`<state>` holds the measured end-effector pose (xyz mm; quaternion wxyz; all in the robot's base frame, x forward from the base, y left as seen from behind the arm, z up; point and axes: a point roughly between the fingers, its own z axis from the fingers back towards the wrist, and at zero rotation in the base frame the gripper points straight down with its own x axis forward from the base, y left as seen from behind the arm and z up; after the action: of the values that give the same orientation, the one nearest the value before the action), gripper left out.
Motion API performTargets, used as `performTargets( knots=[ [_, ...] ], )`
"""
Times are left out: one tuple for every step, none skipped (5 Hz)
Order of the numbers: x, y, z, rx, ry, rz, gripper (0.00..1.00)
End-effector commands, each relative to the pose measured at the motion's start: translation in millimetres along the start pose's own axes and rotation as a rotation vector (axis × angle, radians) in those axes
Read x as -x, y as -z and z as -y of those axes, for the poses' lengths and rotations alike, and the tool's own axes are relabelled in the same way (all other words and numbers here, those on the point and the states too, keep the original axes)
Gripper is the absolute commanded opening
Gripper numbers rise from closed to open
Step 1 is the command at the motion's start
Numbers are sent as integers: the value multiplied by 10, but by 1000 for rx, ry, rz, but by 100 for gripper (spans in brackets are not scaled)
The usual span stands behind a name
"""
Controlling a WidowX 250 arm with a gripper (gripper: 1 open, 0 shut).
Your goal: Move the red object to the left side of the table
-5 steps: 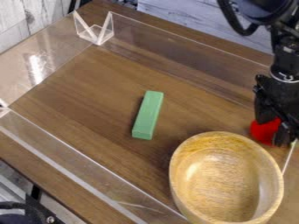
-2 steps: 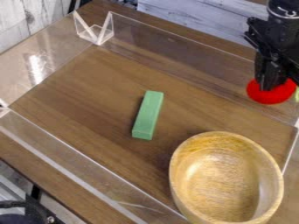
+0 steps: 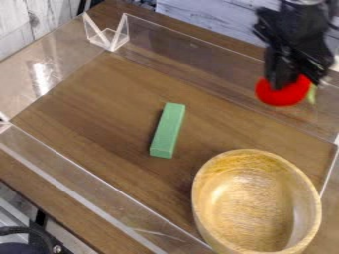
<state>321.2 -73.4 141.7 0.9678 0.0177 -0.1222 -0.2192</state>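
- Camera view: the red toy fruit (image 3: pixel 281 92) hangs below the claw (image 3: pixel 281 75), held up off the table (image 3: pixel 99 109), beyond the wooden bowl (image 3: pixel 256 201) and toward the far acrylic wall (image 3: pixel 219 55).
- Same view: the claw is clamped on the fruit's upper part.

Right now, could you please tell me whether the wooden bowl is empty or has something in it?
Empty: the wooden bowl faces up, and its bare inside shows nothing in it.

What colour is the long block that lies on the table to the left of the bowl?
Green, seen best in the camera view.
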Motion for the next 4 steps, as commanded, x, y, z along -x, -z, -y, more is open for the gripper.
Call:
performTargets(
  knots=[
    [185,-164,-339,-35,-93,41,0],
    [463,-187,-683,-52,-146,17,0],
    [727,-203,-1026,-73,-194,-6,0],
    [897,-283,-1495,-94,-253,-16,0]
  ],
)
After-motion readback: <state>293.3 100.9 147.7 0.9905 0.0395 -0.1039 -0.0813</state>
